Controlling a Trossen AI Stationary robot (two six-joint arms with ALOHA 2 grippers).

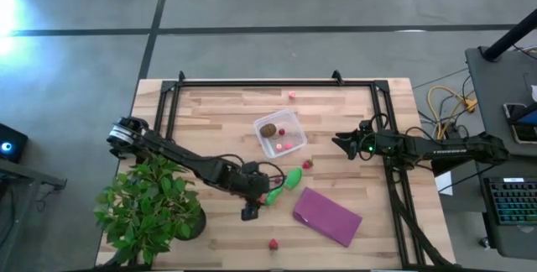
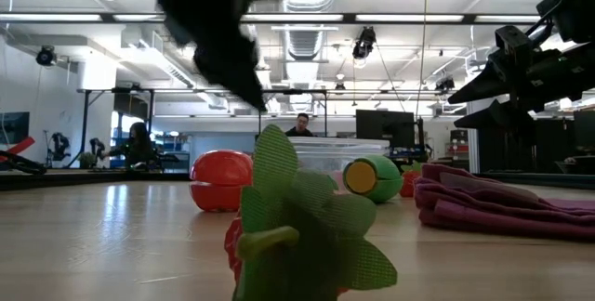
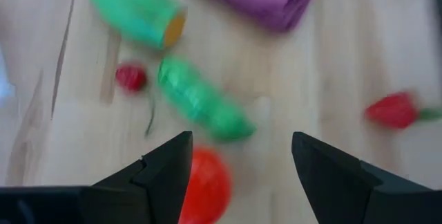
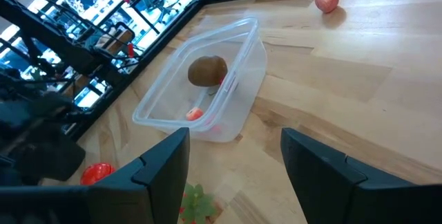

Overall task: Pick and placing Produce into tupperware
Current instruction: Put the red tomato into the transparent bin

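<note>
Clear plastic tupperware box (image 1: 279,135) is sitting mid-table, already holding a brown ball (image 1: 268,128) and small red pieces. The left hand (image 1: 261,195) is hovering with fingers spread and empty over a red ball (image 3: 205,189) and a bright green pod (image 3: 202,99), probably lining up a grasp. The right hand (image 1: 343,145) is waiting released beside the box, likely keeping clear. A purple folded cloth (image 1: 327,216) is lying nearby
</note>
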